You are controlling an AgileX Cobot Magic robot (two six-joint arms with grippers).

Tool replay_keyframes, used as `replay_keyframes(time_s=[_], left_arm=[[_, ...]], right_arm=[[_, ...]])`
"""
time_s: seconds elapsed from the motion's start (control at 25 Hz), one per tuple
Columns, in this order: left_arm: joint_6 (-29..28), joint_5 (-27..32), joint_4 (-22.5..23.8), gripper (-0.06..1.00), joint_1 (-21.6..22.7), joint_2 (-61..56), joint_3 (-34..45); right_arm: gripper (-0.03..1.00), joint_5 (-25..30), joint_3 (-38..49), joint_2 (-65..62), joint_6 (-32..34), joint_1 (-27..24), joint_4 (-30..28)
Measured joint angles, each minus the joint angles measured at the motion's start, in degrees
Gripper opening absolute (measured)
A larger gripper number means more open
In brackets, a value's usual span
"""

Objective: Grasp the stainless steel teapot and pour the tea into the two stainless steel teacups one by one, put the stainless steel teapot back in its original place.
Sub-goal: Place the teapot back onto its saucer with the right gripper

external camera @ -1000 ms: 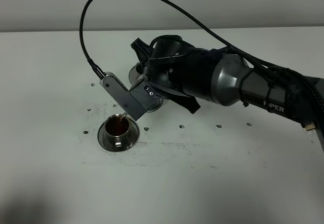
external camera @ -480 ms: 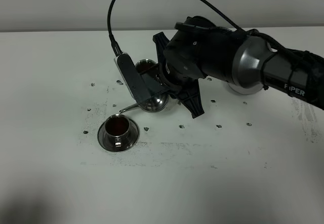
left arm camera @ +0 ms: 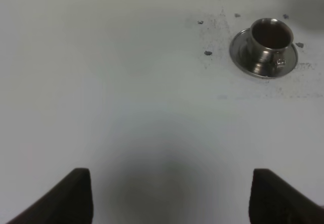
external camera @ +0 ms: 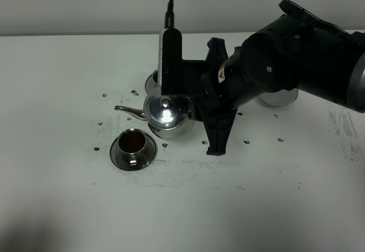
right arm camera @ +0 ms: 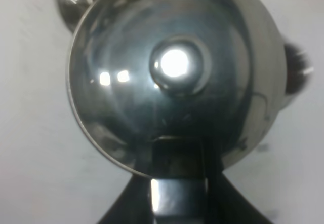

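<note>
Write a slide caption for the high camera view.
Right arm holds the steel teapot upright beside a tea-filled teacup.

— What does my table [external camera: 68, 206] carry right now?
— Taking the far edge as twelve o'clock: at nine from the middle of the white top, a round steel saucer [external camera: 116, 154] lies flat with a cup [external camera: 133, 143] standing on it.
— And further back?
— At eleven, a second saucer [external camera: 149, 83], mostly hidden. At two, the rim of the steel tray [external camera: 280, 100] shows beneath my arm.
— Anything loose?
— Dark specks [external camera: 247, 142] scattered from nine round to three, and faint scuffs [external camera: 342, 126] at three.
</note>
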Motion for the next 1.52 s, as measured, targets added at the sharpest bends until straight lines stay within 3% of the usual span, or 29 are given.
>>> replay_keyframes(time_s=[0.28, 0.52, 1.32, 1.52], left_arm=[[0.00, 0.00, 0.00, 0.63, 0.00, 0.00, 0.00], [0.00, 0.00, 0.00, 0.63, 0.00, 0.00, 0.00], [0.00, 0.00, 0.00, 0.63, 0.00, 0.00, 0.00], [0.00, 0.00, 0.00, 0.63, 0.00, 0.00, 0.00]], right_arm=[[0.20, -3.06, 5.81, -0.16, 21.70, 0.00, 3.99], [0.20, -5.01, 8.41, 0.90, 29.67, 0.00, 4.41], [0.20, -7.64, 8.41, 6.92, 31.45, 1.66, 3.22], [0.20, -6.99, 8.41, 1.03, 31.56, -1.80, 3.54]])
